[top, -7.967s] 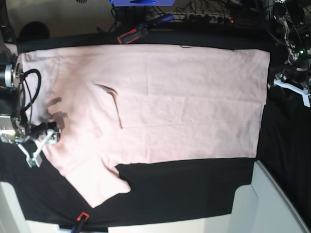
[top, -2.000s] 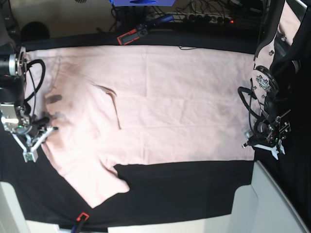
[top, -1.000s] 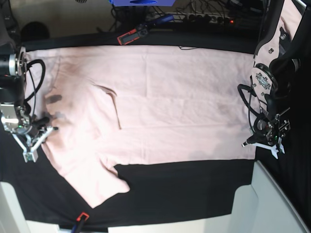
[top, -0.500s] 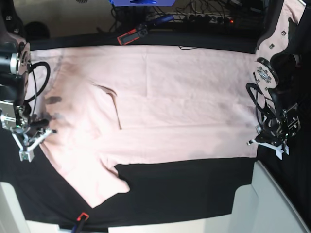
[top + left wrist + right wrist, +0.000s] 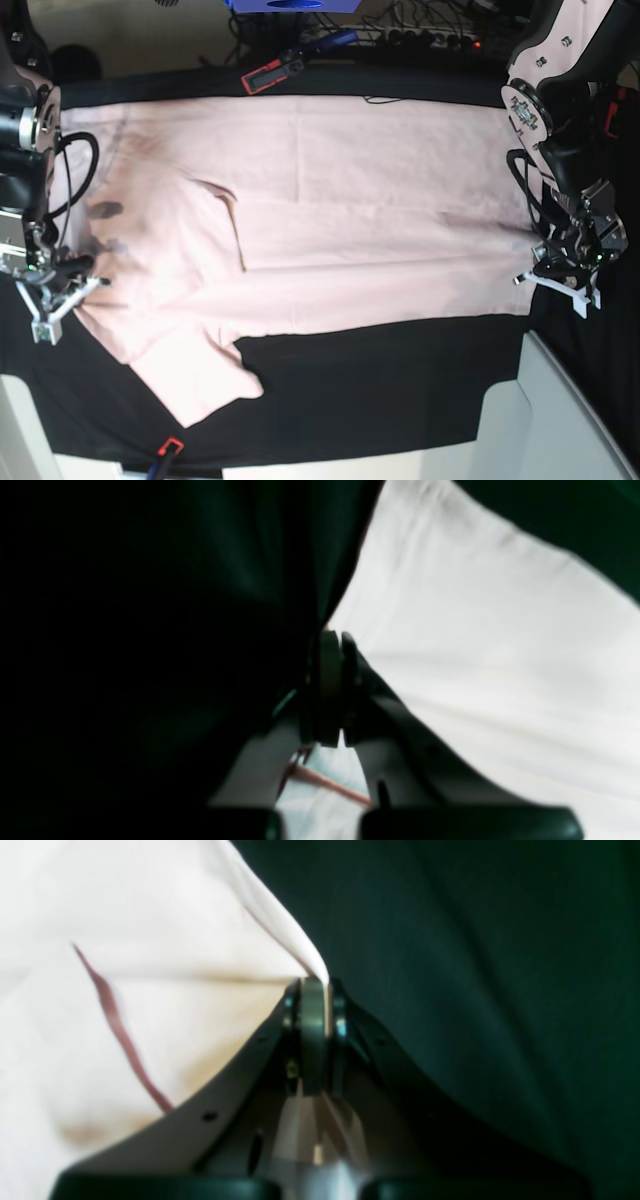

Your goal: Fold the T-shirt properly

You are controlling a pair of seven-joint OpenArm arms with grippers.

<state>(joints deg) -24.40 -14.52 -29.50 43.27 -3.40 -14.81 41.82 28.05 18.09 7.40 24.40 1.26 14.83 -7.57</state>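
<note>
Pinching T-shirt (image 5: 350,210) edges, both hands

Left wrist view: left gripper (image 5: 332,645) is sitting at frame centre, jaws pressed together, tips pointing to 12 o'clock. The pale, whitish-looking cotton T-shirt (image 5: 490,670) is filling the 1 to 5 o'clock side, its edge running into the closed tips. The dark black cloth (image 5: 150,630) is covering the 7 to 12 o'clock side. Focus is blurring everything.
</note>
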